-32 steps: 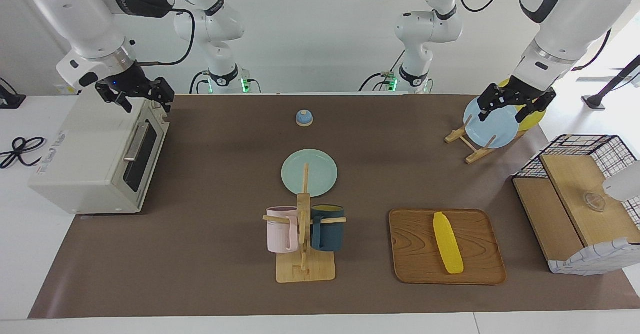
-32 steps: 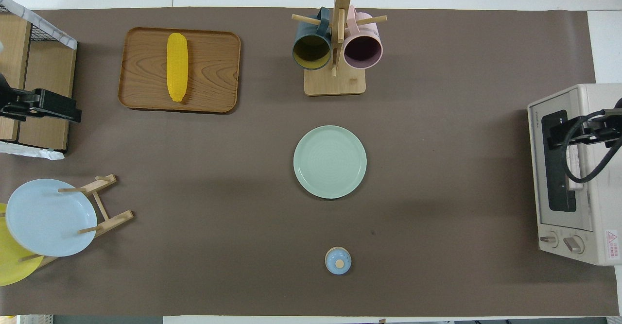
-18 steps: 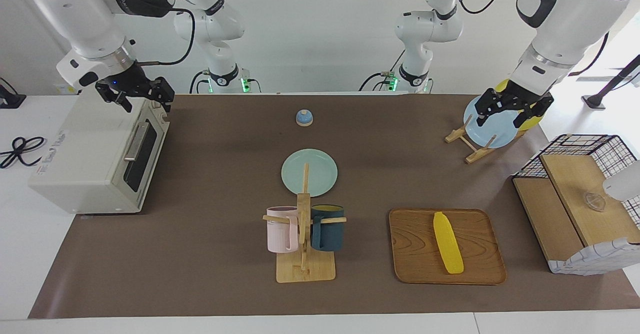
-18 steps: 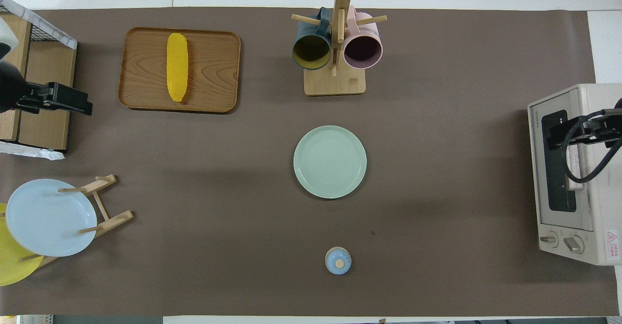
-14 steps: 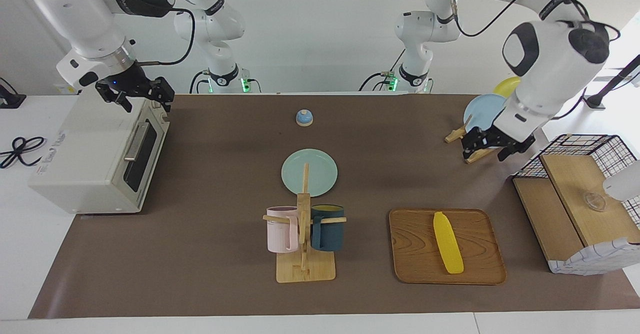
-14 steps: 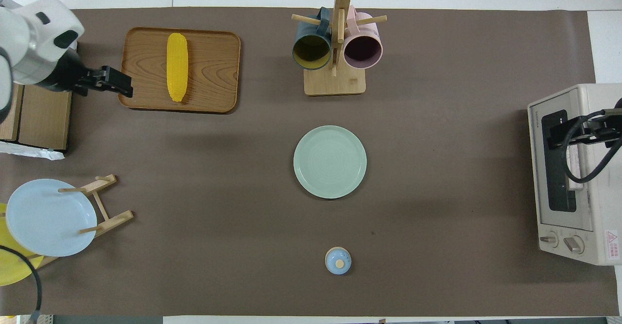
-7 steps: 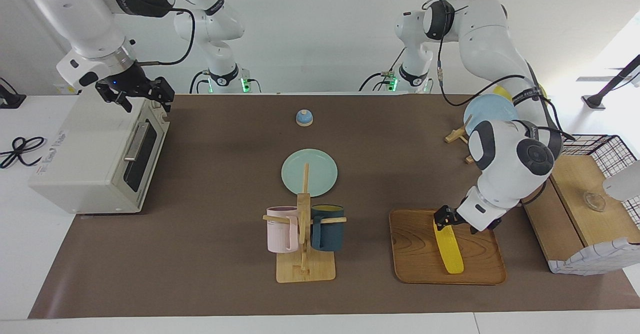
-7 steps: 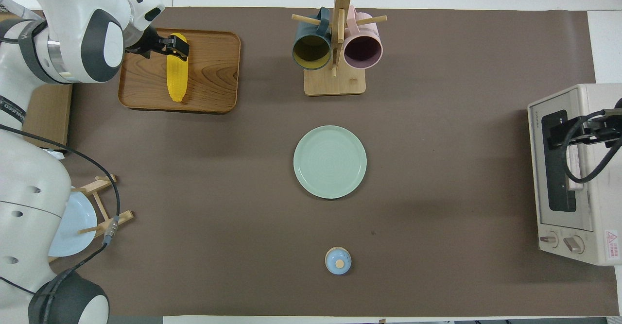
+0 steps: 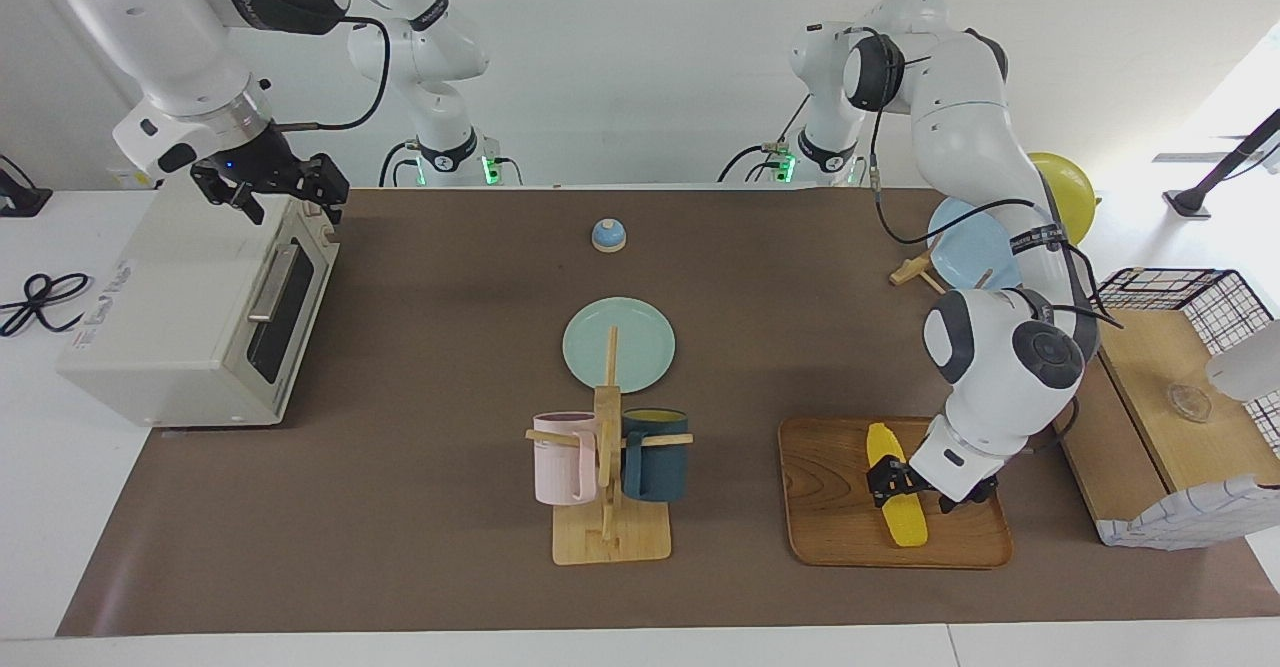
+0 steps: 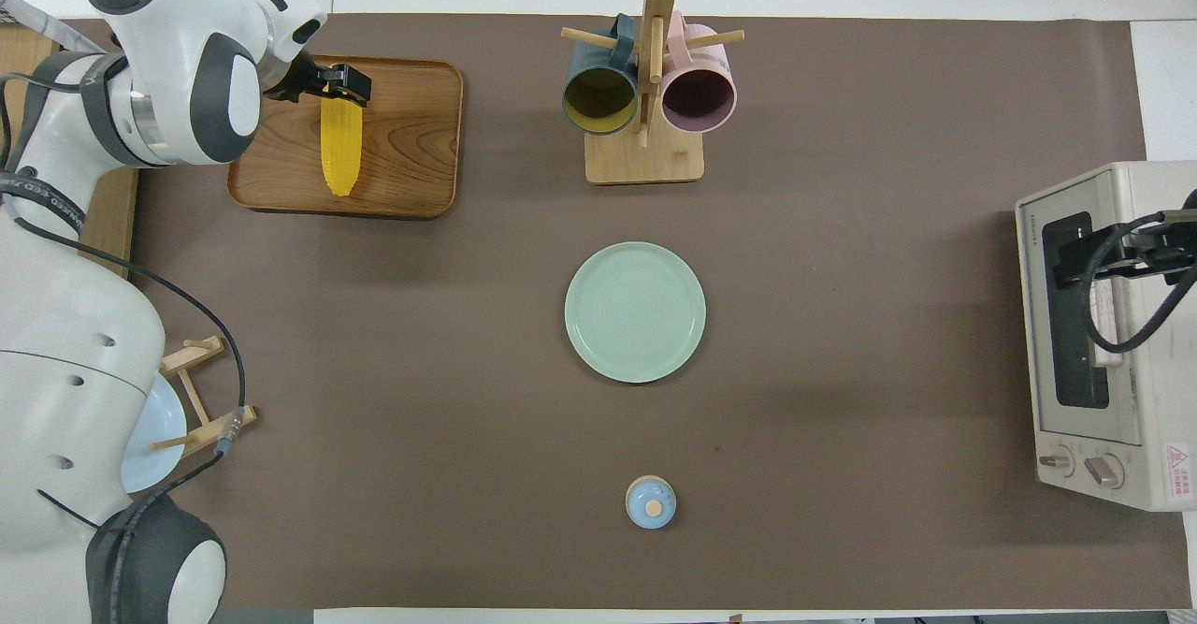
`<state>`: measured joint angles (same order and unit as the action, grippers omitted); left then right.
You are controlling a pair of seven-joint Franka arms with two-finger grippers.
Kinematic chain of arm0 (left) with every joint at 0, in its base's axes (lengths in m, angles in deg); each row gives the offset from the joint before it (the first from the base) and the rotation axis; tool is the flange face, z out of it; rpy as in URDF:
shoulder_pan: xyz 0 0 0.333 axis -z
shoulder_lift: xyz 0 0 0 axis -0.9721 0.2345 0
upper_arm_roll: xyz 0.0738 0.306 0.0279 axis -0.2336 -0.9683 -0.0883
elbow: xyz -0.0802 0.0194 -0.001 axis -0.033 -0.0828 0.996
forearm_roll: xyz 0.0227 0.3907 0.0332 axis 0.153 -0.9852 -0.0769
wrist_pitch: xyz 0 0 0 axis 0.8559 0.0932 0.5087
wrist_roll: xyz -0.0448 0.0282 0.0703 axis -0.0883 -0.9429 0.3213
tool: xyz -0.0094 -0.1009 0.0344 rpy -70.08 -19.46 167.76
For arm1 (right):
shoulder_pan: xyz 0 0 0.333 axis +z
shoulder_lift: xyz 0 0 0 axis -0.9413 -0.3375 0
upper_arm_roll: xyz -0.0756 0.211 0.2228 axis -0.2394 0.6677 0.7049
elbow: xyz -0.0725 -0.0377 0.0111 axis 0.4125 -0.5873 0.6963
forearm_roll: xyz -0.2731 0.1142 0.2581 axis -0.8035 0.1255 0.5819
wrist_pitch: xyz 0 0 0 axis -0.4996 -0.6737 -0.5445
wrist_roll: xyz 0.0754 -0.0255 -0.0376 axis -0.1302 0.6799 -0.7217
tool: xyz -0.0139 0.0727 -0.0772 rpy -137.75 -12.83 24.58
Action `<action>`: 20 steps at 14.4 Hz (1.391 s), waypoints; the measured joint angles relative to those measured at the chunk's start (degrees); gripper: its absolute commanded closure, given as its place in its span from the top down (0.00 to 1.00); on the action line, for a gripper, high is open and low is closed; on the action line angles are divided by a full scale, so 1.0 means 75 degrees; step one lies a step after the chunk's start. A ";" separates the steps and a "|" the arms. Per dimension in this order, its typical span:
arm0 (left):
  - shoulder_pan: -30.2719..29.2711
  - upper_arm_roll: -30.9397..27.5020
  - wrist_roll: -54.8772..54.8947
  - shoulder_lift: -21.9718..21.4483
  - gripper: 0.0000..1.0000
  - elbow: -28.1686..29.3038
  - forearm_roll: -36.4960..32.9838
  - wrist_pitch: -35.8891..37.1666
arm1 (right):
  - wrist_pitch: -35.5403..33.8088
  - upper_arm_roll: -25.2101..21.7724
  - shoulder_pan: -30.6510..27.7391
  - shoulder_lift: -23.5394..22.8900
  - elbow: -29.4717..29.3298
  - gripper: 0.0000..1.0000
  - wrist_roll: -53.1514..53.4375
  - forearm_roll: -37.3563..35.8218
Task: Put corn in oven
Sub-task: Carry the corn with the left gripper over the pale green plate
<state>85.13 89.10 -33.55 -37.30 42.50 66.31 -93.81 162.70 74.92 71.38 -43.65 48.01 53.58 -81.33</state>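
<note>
Fingers apart on the left gripper, lowered over the farther part of the corn and straddling it, not yet clamped as far as could be told. Corn lying flat on the wooden tray, toward the left arm's end of the table, farther from the robots than the mint plate. In the overhead view, left gripper covering the cob's farther stretch, corn showing below it on the tray.

Fingers apart too on the right gripper, hovering over the top of the oven, waiting. Oven at the right arm's end of the table, door shut, bar handle untouched.

Judged early: nothing of the task done. Left to do: closing on the cob, lifting it, opening the oven door, carrying the corn the length of the table, setting it inside.

Against the frames from two seconds back: left gripper then up by the plate rack, since swung out and down onto the tray. Corn unmoved. Right gripper and oven unchanged.
</note>
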 measured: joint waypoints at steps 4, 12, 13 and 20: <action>0.0017 0.0034 0.0013 0.0039 0.81 0.0178 -0.0001 -0.0398 | 0.0000 0.0000 0.0000 0.0000 0.0000 1.00 0.0000 0.0000; 0.0069 0.0034 0.0020 -0.0038 0.00 0.0339 0.0001 -0.0425 | -0.0110 -0.0021 -0.0061 0.0000 0.0000 1.00 -0.0014 0.0000; 0.0069 0.0036 -0.0005 -0.0133 0.00 0.0334 0.0043 -0.0280 | -0.0109 -0.0021 -0.0078 0.0000 0.0000 1.00 -0.0019 0.0000; 0.1081 0.0179 -0.2507 -0.2798 0.00 0.1992 0.0304 0.1395 | 0.1366 -0.0034 -0.0391 0.0059 0.0668 0.00 -0.1155 0.0000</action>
<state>93.24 90.45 -52.35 -58.28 57.44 68.59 -83.34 172.95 74.67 68.45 -43.21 53.02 44.91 -81.33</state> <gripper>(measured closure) 0.458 0.551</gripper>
